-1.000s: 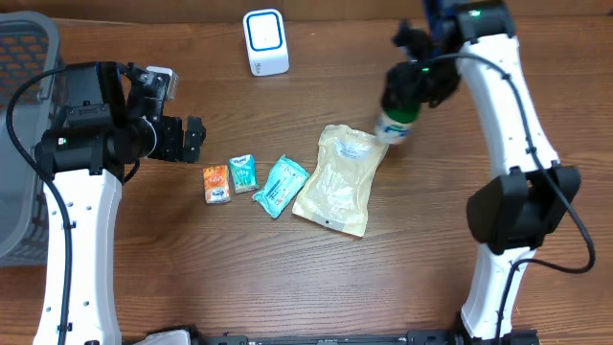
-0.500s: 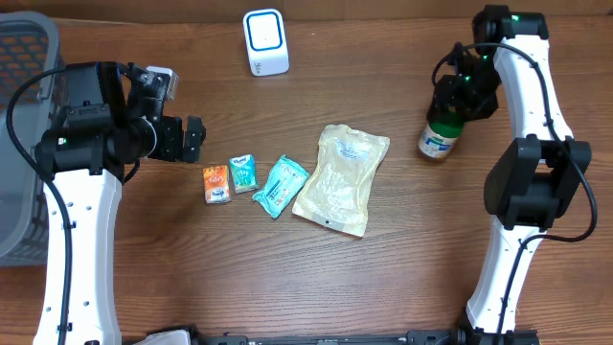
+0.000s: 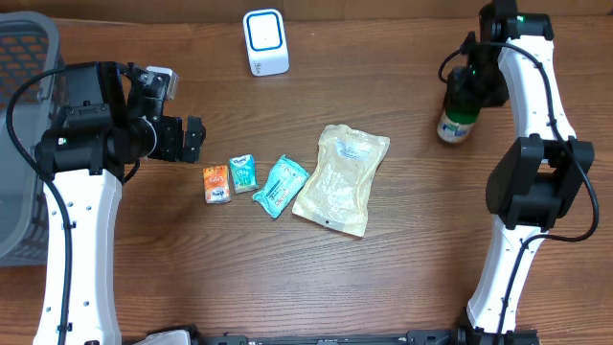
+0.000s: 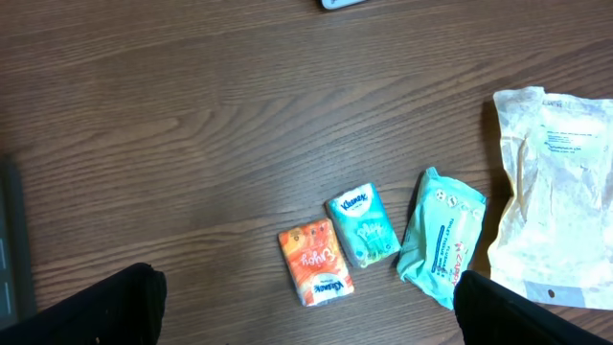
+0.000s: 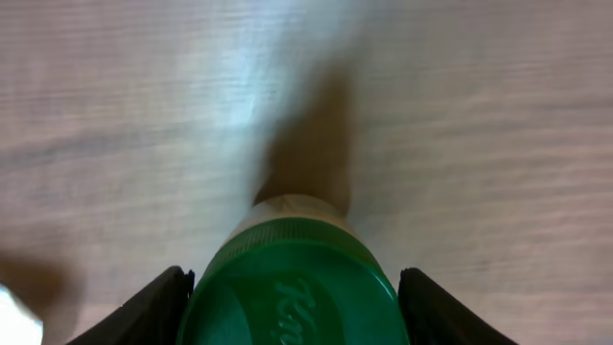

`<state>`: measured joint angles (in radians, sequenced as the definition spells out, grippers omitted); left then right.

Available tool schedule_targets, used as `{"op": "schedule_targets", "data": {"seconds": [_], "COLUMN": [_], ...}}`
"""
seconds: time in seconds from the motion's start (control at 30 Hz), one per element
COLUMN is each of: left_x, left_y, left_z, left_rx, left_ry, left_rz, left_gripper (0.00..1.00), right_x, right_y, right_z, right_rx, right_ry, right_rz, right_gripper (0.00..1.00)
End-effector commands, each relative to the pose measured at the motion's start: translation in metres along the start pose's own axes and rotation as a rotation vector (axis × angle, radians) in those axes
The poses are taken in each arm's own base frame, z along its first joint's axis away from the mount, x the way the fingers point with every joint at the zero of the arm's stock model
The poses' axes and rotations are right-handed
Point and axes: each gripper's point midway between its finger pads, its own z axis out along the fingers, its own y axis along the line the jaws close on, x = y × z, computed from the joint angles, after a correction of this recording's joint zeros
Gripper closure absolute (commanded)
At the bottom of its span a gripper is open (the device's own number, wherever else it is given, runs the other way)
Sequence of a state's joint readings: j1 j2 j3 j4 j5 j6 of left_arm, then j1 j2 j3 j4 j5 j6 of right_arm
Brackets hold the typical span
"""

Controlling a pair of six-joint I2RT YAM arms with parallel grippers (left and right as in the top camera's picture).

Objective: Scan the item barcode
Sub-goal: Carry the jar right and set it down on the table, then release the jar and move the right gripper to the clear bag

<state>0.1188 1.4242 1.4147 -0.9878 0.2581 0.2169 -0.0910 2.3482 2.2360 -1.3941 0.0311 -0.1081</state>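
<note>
Overhead, a wooden table (image 3: 383,278). Left gripper (image 3: 184,139) hangs wide open, empty. Right gripper (image 3: 468,88) clasps a green-capped bottle (image 3: 457,123) near the far right, well apart from the white scanner (image 3: 265,41) at top centre. Likely best: set it down here at the far right and let go.

Right wrist view: my bottle (image 5: 292,278) is cut off at 6 o'clock, its body hidden under the green cap, and the cap lettering is blurred. Left wrist view: scanner (image 4: 342,3) clipped at 12, pouch (image 4: 560,182) clipped at 3, my left fingers (image 4: 96,307) just dark corners. Overhead: basket (image 3: 14,115) clipped at 9.
</note>
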Motion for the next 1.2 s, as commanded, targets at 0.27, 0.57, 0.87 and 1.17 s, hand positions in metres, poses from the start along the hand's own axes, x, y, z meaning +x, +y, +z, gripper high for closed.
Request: {"op": "schedule_targets", "data": {"seconds": [0.27,0.57,0.87,1.17], "left_x": [-0.007,-0.007,-0.007,-0.007], "left_y": [0.000,0.000,0.000,0.000], "left_z": [-0.006,-0.006,-0.006,-0.006], "left_rx": [-0.005,-0.005,-0.005,-0.005], "left_ry": [-0.025,-0.025,-0.025,-0.025], "left_rz": [0.006,0.006,0.006,0.006], "left_gripper": [0.00,0.01,0.01,0.00], "right_x": [-0.009,0.004,0.015,-0.008], "right_y": [-0.004,-0.010,-0.008,0.002], "right_z": [0.001,0.042,0.034,-0.074], "right_rx": [0.036,0.073,0.066,0.022], "right_ry": [-0.035,0.006,0.048,-0.111], "right_rz": [0.030,0.029,0.026,0.149], "right_gripper": [0.67,0.64,0.00,0.00]}}
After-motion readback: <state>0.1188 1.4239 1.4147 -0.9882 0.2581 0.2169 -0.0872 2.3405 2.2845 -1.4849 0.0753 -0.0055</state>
